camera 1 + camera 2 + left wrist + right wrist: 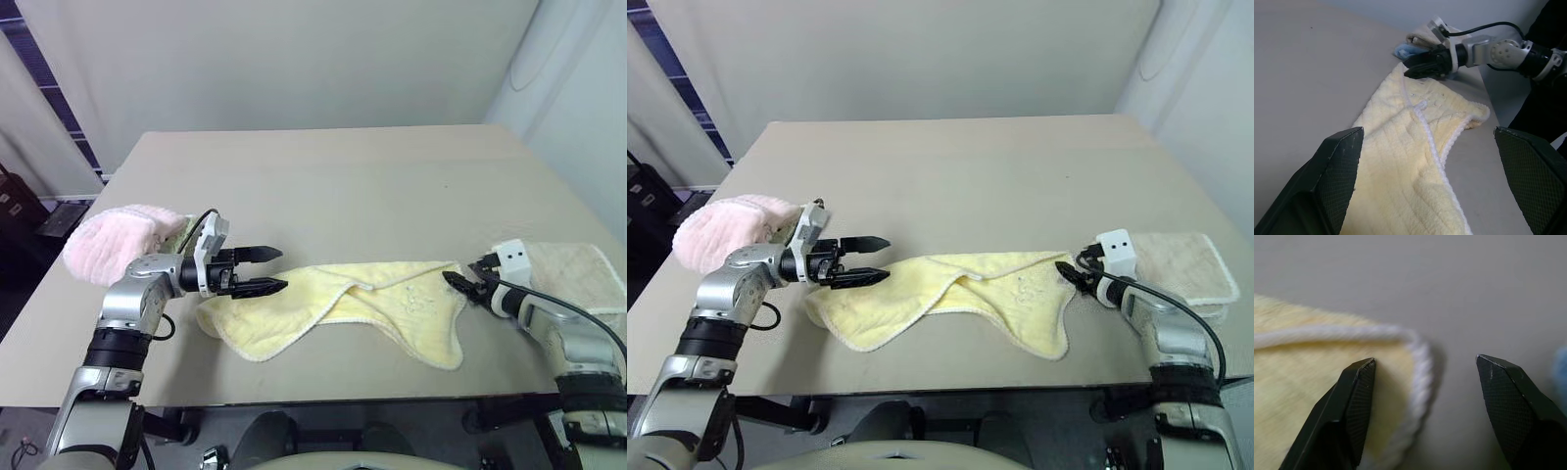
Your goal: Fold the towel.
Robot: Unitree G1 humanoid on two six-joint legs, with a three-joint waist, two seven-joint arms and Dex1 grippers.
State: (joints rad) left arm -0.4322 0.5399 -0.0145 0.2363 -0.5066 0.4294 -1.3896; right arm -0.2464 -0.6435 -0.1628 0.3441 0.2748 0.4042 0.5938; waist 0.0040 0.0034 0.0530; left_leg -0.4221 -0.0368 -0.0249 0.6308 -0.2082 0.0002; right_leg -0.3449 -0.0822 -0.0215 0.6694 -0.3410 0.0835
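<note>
The pale yellow towel (343, 304) lies rumpled and partly doubled over along the front of the table, its white-corded edge showing. My left gripper (274, 271) hovers level just above the towel's left end, pointing right, fingers open and empty. In the left wrist view the towel (1410, 147) stretches away between the open fingers (1337, 166). My right gripper (458, 282) is down at the towel's far right corner, fingers open. The right wrist view shows that corner (1327, 362) lying between the two spread fingertips (1361, 382), not gripped.
A fluffy pink towel (113, 240) sits at the table's left edge behind my left arm. A beige towel (578, 274) lies at the right edge beside my right arm, with something blue (1403, 49) next to it. The tan table (343, 176) extends back to a wall.
</note>
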